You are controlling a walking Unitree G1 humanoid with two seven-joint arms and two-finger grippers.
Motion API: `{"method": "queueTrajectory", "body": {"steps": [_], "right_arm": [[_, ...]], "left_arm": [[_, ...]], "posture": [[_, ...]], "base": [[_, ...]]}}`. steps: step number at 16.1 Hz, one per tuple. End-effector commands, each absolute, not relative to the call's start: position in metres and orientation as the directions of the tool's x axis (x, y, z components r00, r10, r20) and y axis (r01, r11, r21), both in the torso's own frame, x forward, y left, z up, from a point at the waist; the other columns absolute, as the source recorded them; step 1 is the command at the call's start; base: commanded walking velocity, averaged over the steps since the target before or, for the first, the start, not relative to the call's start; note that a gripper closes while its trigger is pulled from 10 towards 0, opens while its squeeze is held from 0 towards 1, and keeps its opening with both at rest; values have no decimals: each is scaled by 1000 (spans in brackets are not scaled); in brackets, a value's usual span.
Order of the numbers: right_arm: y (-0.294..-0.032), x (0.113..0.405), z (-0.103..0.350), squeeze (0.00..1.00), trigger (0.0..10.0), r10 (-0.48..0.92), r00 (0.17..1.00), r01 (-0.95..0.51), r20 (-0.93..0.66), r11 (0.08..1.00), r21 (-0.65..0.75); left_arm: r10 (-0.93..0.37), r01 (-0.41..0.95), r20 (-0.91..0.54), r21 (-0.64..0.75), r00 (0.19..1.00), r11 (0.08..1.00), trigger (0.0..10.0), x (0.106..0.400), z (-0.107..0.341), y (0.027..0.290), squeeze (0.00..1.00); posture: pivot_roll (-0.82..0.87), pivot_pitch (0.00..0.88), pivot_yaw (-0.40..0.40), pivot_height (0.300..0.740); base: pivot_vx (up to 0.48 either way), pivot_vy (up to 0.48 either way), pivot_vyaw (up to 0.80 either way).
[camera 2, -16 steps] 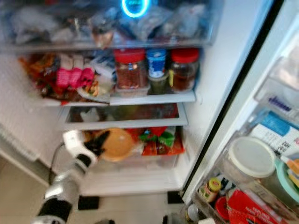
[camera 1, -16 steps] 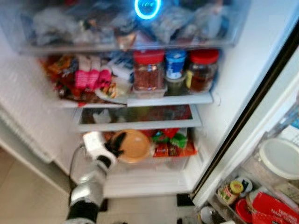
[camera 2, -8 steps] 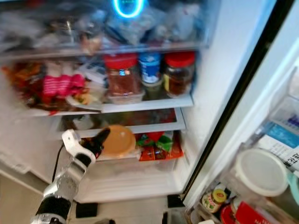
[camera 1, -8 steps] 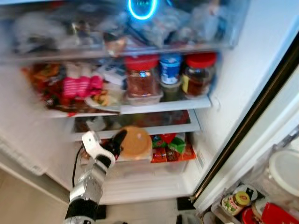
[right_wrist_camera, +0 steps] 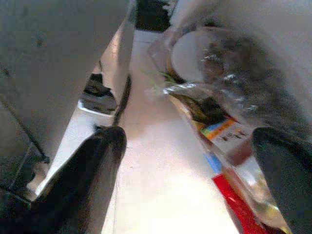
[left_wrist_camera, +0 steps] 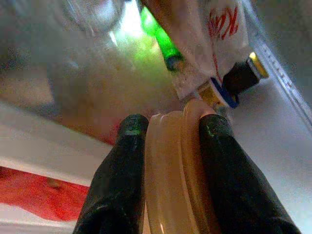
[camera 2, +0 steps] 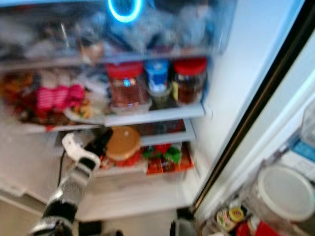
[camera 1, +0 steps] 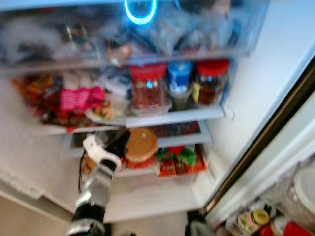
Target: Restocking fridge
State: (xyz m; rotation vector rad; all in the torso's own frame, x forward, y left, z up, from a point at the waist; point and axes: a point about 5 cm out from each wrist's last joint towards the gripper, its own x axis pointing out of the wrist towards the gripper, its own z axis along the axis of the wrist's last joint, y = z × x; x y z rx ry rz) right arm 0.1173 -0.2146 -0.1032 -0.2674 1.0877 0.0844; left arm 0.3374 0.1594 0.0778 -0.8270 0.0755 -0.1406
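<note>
A round tan lidded container [camera 1: 141, 144] is held edge-on in my left gripper [camera 1: 122, 144], which is shut on it. It hangs in front of the thin glass shelf [camera 1: 182, 140], just above the crisper drawer [camera 1: 162, 173] inside the open fridge. In the left wrist view both black fingers [left_wrist_camera: 127, 151] clamp the container's rim [left_wrist_camera: 170, 170], with a green bottle [left_wrist_camera: 163, 44] and a white packet [left_wrist_camera: 214, 34] beyond. My right gripper [right_wrist_camera: 190, 141] is open, with nothing between its fingers, beside bagged food.
Two red-lidded jars [camera 1: 148, 87] and a blue-lidded tub [camera 1: 179, 77] stand on the middle shelf, with pink and red packets [camera 1: 78, 97] to their left. Red and green packets [camera 1: 181, 158] lie in the drawer. The fridge door at right holds a white-lidded tub [camera 2: 283, 194].
My left gripper has moved the tan container level, further in towards the thin glass shelf. The whole picture has shifted and blurred with the camera.
</note>
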Motion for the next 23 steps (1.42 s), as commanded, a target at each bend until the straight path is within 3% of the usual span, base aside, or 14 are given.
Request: {"method": "queueTrajectory", "body": {"steps": [1,7,13,23], "right_arm": [[-195,119,-106,0,10000,12,462,-251,-887,961,-118],[-200,109,-107,0,10000,23,451,-301,-892,945,-128],[-215,91,-108,0,10000,9,435,-340,-900,928,-155],[-216,73,-108,0,10000,40,445,-385,-895,910,-151]], "left_arm": [[-108,47,-32,-752,994,657,10000,337,73,167,0],[52,-56,-30,-753,998,655,10000,348,80,187,0],[193,-147,-3,-661,981,736,10000,356,95,213,0],[305,-203,18,-708,952,676,10000,366,116,227,0]], "posture": [[-132,96,36,657],[-213,117,-20,657],[-284,152,-82,657],[-333,224,-117,657]], "base": [[0,0,0],[0,0,0],[0,0,0],[0,0,0]]}}
